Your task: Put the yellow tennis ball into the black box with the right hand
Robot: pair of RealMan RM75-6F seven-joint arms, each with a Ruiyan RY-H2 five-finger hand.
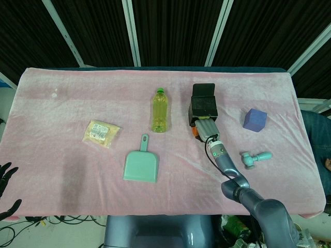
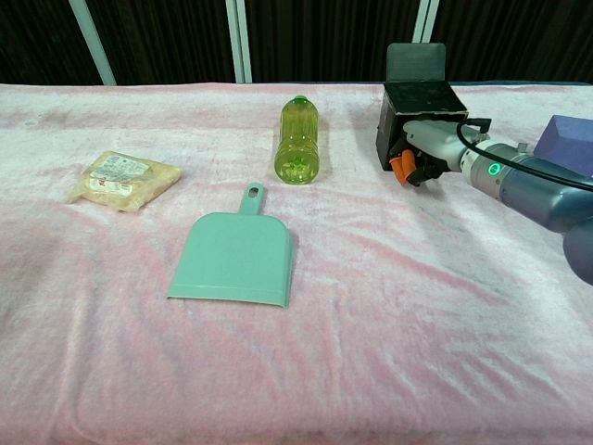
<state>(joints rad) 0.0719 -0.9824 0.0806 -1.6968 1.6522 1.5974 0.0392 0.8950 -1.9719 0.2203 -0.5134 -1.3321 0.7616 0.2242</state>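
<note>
The black box [image 1: 205, 106] lies on its side on the pink cloth with its lid flap up at the back, also seen in the chest view [image 2: 422, 100]. My right hand [image 1: 203, 126] reaches into the box's open front, its fingers inside the opening [image 2: 422, 153]. An orange part of the hand shows at the box's lower edge. The yellow tennis ball is mostly hidden; I cannot tell whether the hand still holds it. My left hand [image 1: 6, 191] hangs off the table's near left corner, fingers apart and holding nothing.
A yellow-green bottle [image 2: 298, 139] lies left of the box. A teal dustpan [image 2: 236, 260] and a snack packet [image 2: 120, 179] lie further left. A purple cube [image 1: 255, 120] and a teal tool [image 1: 253, 157] sit right of my arm.
</note>
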